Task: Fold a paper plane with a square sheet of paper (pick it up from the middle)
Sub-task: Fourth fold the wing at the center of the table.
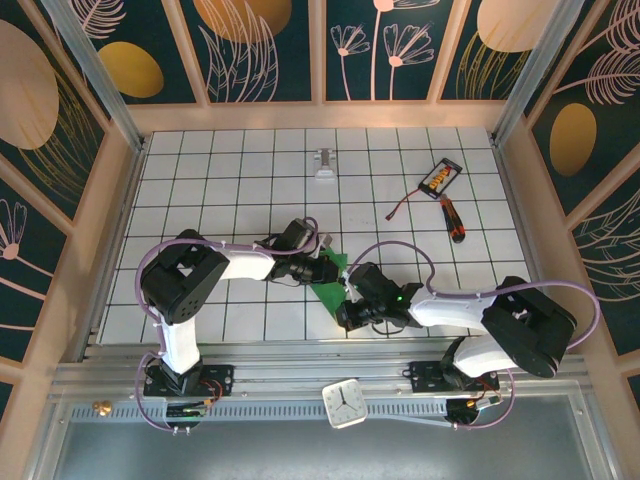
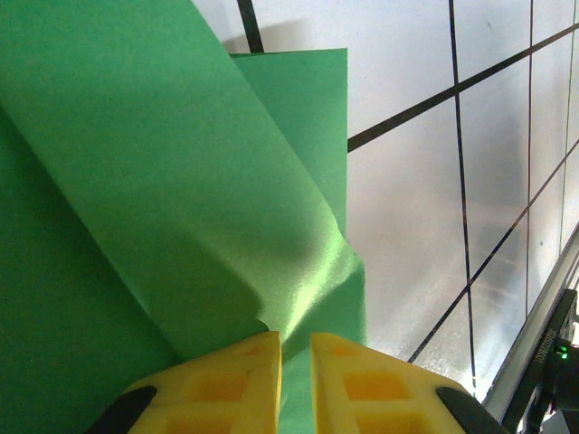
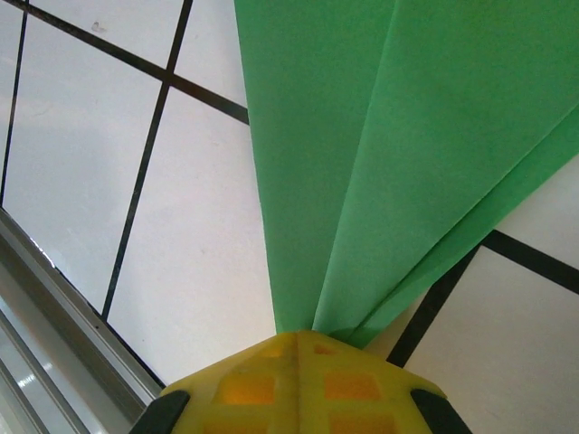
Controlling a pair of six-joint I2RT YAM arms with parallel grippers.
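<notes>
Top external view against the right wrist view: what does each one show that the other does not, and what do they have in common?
Top external, not right wrist: both arms meeting over the paper, the left gripper, a red-handled screwdriver at the far right, and a clock at the near edge.
Right wrist, not top external: a close look at the right gripper, shut on the folded layers.
Both: the green paper and the white grid table.

Sheet of paper (image 1: 327, 292) bright green, plain. Counter (image 1: 240, 190) white tiles, black grid lines. Left fingers (image 2: 226, 389) and right fingers (image 3: 344, 389) yellow, black at outer corners. Screwdriver (image 1: 456, 222) red-and-black handle. Walls (image 1: 270, 60) dark teal, gold ovals, pale leaf outlines. Left arm (image 1: 180, 345) white, black joints.
</notes>
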